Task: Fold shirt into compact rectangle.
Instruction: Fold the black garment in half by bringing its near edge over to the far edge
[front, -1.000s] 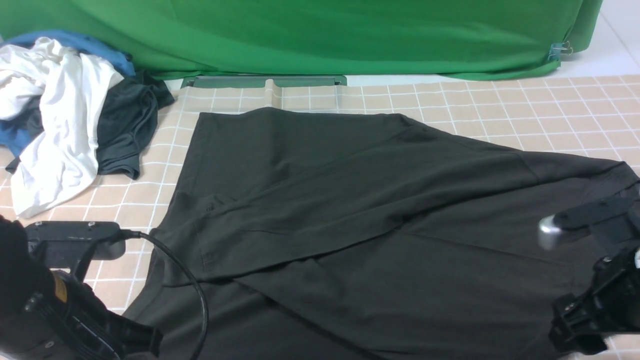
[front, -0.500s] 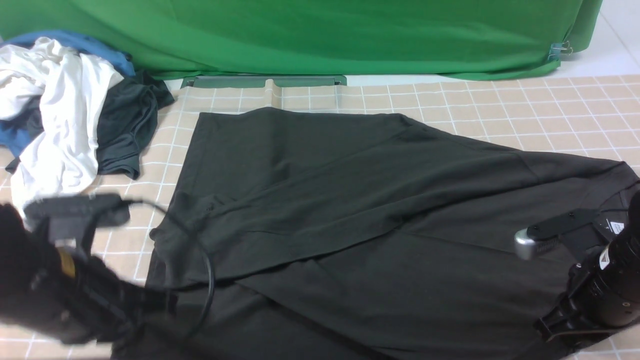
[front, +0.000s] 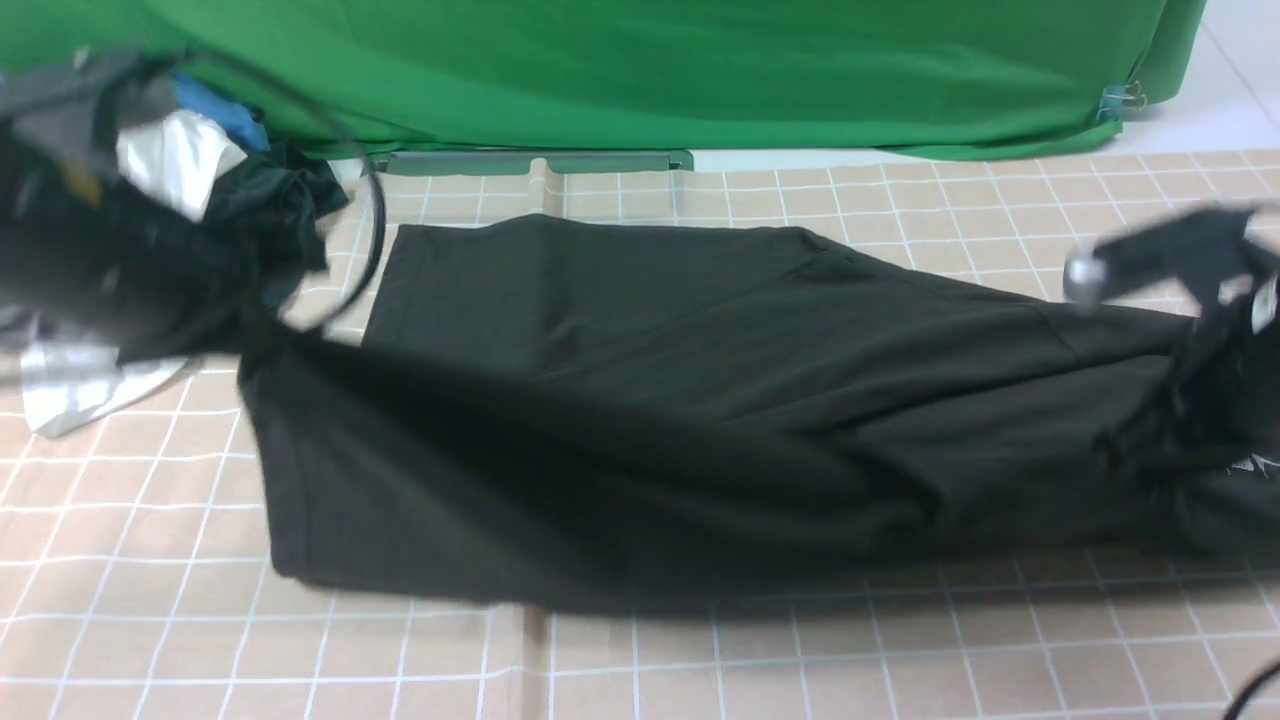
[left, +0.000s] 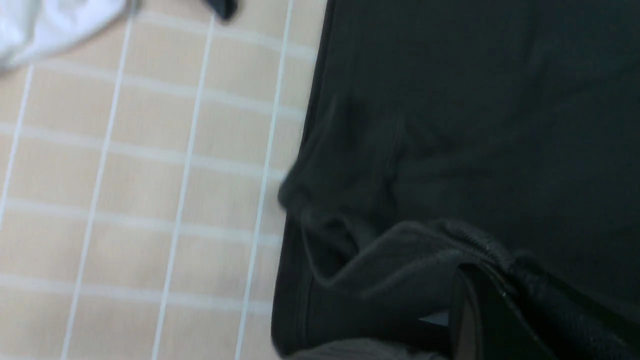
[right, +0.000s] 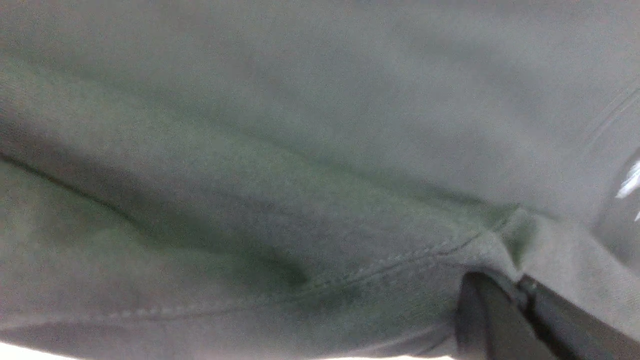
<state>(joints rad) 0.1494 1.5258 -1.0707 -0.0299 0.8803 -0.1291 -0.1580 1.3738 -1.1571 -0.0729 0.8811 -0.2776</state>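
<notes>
Shirt, part-folded, is lying across bench w/ near edge held up: L claw & R claw are both clamping fabric; step is needing level, taut, synced carry onto far edge.

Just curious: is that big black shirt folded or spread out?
Mid-fold, not compact. The shirt lies flat at the back on the checked mat; its near edge hangs lifted, pinched by left fingers and right fingers.
</notes>
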